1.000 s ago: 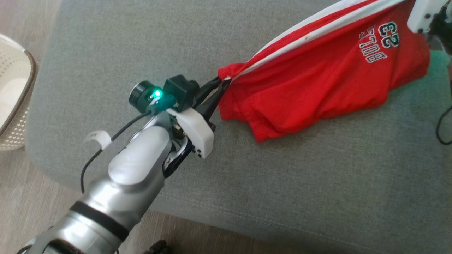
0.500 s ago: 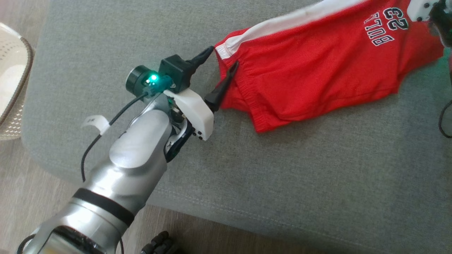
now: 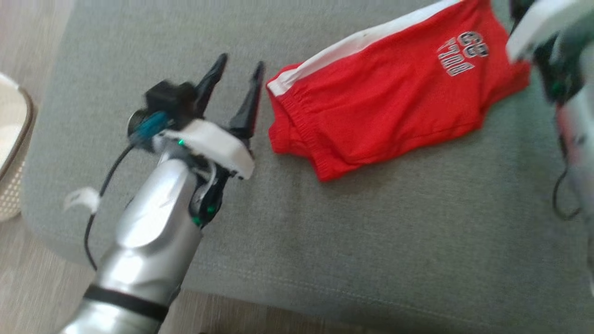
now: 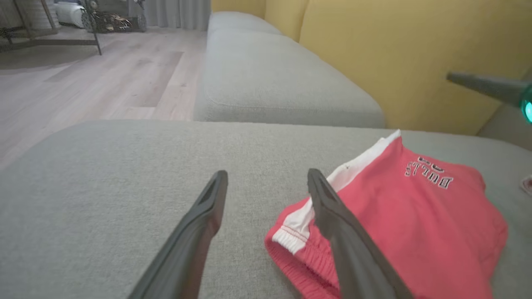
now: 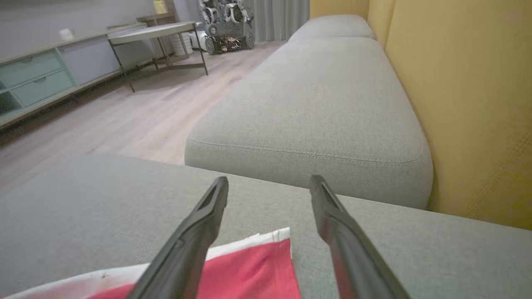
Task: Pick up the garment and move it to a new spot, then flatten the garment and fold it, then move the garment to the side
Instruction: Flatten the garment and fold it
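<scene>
We find the garment [image 3: 385, 102] lying on the near seat cushion [image 3: 325, 232], toward its far right part; the left gripper [image 3: 241, 61] stands just beside the garment's left end, apart from it; the right gripper [image 5: 270, 179] is over the opposite end; a basket [image 3: 11, 153] stands on the floor [image 3: 28, 287] left of the cushion; in the right wrist view a second cushion [image 5: 316, 104] lies beyond the first, the backrest [image 5: 465, 104] along the right of both.
</scene>
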Robot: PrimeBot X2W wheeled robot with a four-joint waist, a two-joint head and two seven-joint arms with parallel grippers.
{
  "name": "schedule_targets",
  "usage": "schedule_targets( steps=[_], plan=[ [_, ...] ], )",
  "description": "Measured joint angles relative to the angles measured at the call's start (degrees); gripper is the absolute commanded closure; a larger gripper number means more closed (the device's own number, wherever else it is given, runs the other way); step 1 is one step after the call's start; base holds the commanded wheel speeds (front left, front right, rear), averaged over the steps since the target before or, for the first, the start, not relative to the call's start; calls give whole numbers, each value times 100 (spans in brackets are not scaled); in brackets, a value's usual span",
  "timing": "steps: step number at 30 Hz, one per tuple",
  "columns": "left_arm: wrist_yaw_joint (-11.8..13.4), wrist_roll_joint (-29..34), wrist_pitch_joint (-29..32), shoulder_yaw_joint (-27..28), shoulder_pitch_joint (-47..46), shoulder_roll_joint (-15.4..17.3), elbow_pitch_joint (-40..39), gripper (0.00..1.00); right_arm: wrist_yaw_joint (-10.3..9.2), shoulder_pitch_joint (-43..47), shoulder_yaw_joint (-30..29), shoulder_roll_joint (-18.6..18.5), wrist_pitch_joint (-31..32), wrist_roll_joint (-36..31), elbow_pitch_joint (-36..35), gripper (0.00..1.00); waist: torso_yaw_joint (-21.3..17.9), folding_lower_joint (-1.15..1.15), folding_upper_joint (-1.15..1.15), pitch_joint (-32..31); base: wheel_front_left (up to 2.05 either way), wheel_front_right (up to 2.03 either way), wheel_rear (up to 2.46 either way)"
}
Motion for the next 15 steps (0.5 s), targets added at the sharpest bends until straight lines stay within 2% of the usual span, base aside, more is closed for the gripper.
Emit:
schedule_targets(
  steps=[3,6,10,15],
  plan=[
    [42,-37,0,381,369,-24,-352,0,0,527,271,-59,-442,149,-288,0,-98,0,0,-241,0,0,0],
    [38,19,-1,579,687,-64,-611,0,0,877,578,-225,-1026,-47,-610,0,-208,0,0,-477,0,0,0],
    [63,64,-9,827,1142,-138,-849,0,0,1305,524,-258,-1356,-83,-803,0,-355,0,0,-791,0,0,0],
    [255,367,-9,934,1696,-176,-1054,0,0,2126,330,-216,-1490,-155,-1101,0,-527,0,0,-1139,0,0,0]
  ],
)
